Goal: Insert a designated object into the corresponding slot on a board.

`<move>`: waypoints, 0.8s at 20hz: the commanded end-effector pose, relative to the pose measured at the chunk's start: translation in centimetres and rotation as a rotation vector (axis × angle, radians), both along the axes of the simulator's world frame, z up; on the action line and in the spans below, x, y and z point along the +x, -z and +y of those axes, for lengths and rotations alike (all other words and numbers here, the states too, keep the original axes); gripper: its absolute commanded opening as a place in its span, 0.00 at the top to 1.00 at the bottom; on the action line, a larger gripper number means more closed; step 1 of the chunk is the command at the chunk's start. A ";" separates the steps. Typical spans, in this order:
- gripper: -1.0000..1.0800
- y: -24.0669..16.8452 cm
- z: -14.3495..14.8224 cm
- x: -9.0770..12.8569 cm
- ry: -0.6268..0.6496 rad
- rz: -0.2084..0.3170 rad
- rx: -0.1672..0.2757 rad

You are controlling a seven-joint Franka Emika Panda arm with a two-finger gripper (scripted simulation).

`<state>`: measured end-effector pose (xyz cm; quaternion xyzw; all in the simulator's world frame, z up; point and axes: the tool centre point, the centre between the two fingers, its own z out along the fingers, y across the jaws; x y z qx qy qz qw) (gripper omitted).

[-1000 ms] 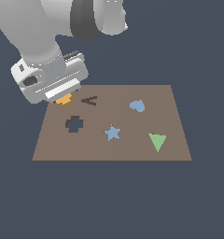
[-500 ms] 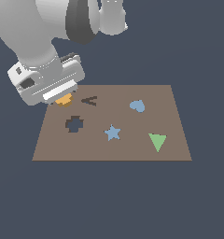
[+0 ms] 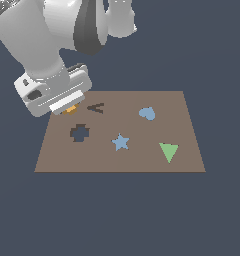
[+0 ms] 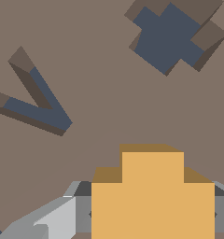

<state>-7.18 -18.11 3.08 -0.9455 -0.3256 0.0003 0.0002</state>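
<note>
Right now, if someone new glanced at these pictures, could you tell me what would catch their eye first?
Most striking is the big white arm bent low over the brown board's far corner on the exterior view's left, its gripper closed on the orange cross piece, which fills the lower middle of the wrist view. Next comes the dark cross-shaped slot, empty, just nearer the camera than the gripper. The blue star, blue heart and green triangle dot the board towards the right.

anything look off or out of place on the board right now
Nothing stands out. The star, heart and triangle lie flat on the board; the cross slot is empty, and the orange piece sits between the pincer's fingers.
</note>
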 end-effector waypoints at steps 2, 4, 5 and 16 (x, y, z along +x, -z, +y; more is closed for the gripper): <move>1.00 0.1 0.0 0.0 0.000 -0.001 0.000; 1.00 0.1 0.0 0.0 0.000 -0.001 0.000; 1.00 0.1 0.0 0.0 0.000 -0.001 0.000; 1.00 -0.2 0.0 0.0 0.001 0.000 0.000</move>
